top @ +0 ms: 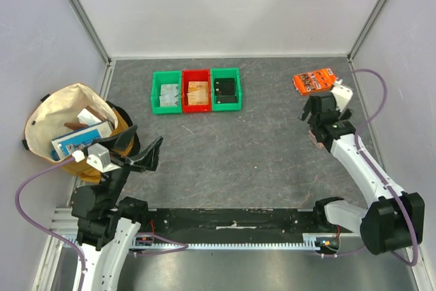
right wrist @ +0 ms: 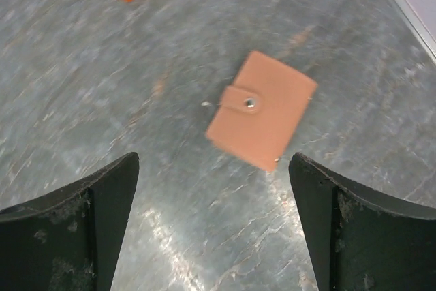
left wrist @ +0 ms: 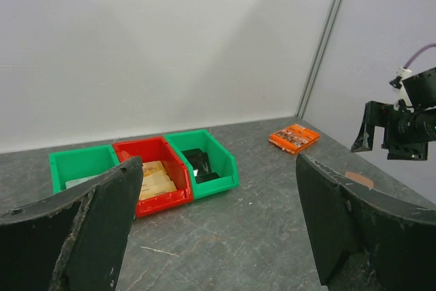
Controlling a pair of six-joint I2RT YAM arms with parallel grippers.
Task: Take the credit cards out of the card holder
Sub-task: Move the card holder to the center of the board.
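Just beyond the spread right gripper (right wrist: 212, 161), the card holder (right wrist: 262, 110), shut; left gripper (left wrist: 218, 161) spread too.

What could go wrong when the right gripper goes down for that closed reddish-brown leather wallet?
The thin reddish-brown leather card holder lies flat on the grey table, so the open right gripper may push it instead of pinching it. Its snap tab is fastened, so a one-handed pull would probably drag the whole holder.
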